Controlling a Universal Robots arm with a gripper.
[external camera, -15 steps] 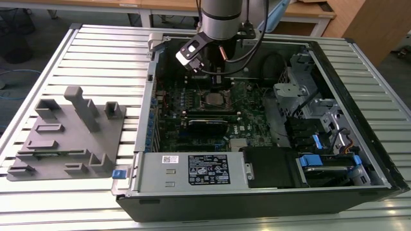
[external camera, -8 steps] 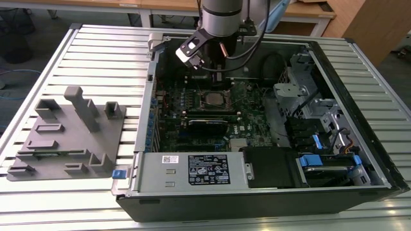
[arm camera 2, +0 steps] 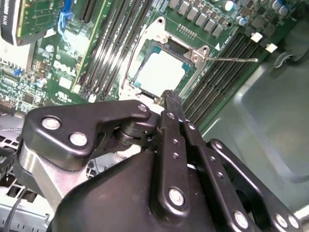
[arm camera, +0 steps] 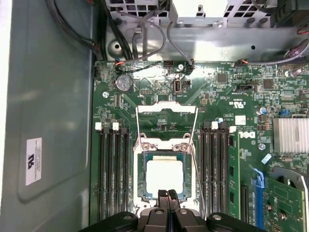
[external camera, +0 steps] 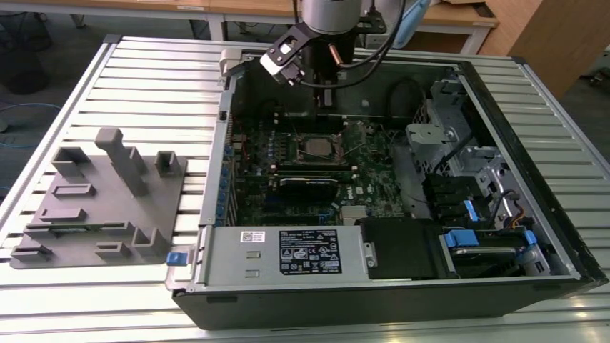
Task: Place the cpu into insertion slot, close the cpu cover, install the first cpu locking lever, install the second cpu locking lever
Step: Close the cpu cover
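The cpu (arm camera: 164, 176) lies seated in the insertion slot (arm camera: 141, 181); judged light, rigid and fragile, so grip opposite edges only. The cpu cover (arm camera: 166, 108) stands open beside it. The gripper (arm camera: 167, 195), clenched on nothing, hovers at the cpu's edge.

Place: a robotics lab or workshop.
Counter: a ribbed metal counter (external camera: 143, 86) built from slotted profiles.
Work piece: an opened computer case (external camera: 381, 307) lying flat, its circuit board (external camera: 257, 193) bare.
Fixture: a grey holder block (external camera: 96, 207) with pegs and slots.
Machine: a robot arm (external camera: 329, 14) above the case.
Background: wooden desks (external camera: 257, 7), grey floor (external camera: 105, 25).
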